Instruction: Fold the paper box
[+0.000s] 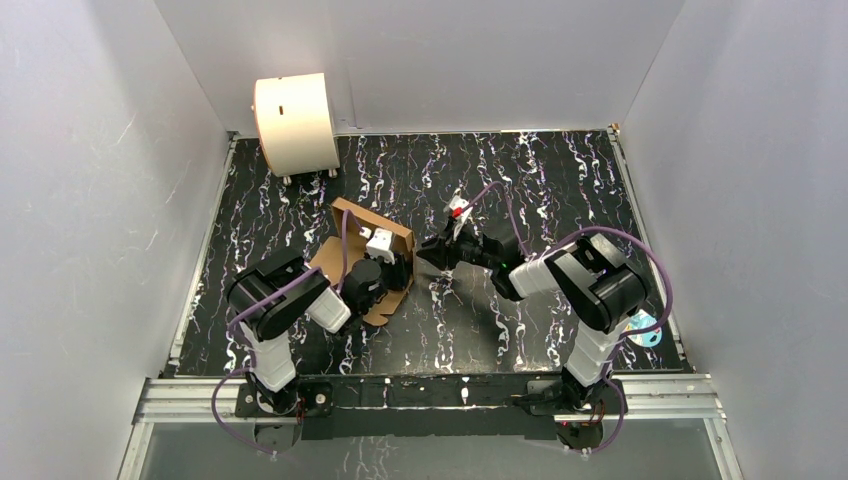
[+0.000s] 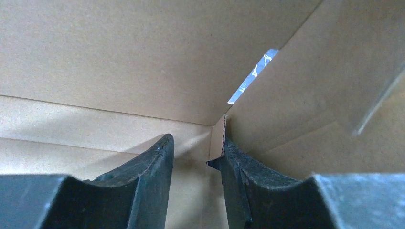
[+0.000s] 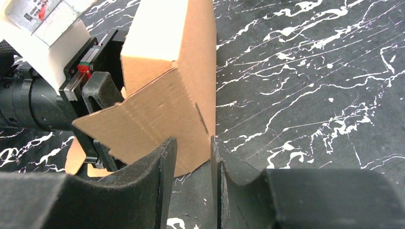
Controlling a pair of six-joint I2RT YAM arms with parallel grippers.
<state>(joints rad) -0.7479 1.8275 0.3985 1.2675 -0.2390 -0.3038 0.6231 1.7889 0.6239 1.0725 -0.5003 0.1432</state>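
Shows a table (image 1: 560, 190) with a black top, veined all over with white and a little purple. Meets white walls (image 1: 90, 200) on the left, at the back and on the right, and ends at the near side in a metal rail (image 1: 450, 392). Carries the paper box (image 1: 343, 216) left of the middle: brown cardboard, partly folded, one wall upright, a flap lying on the black top. Carries also a cream-white drum (image 1: 295, 122) in the far left corner, well apart from the box. Holds near the right edge a small light-blue thing (image 1: 646, 330), half hidden, so cannot tell what.
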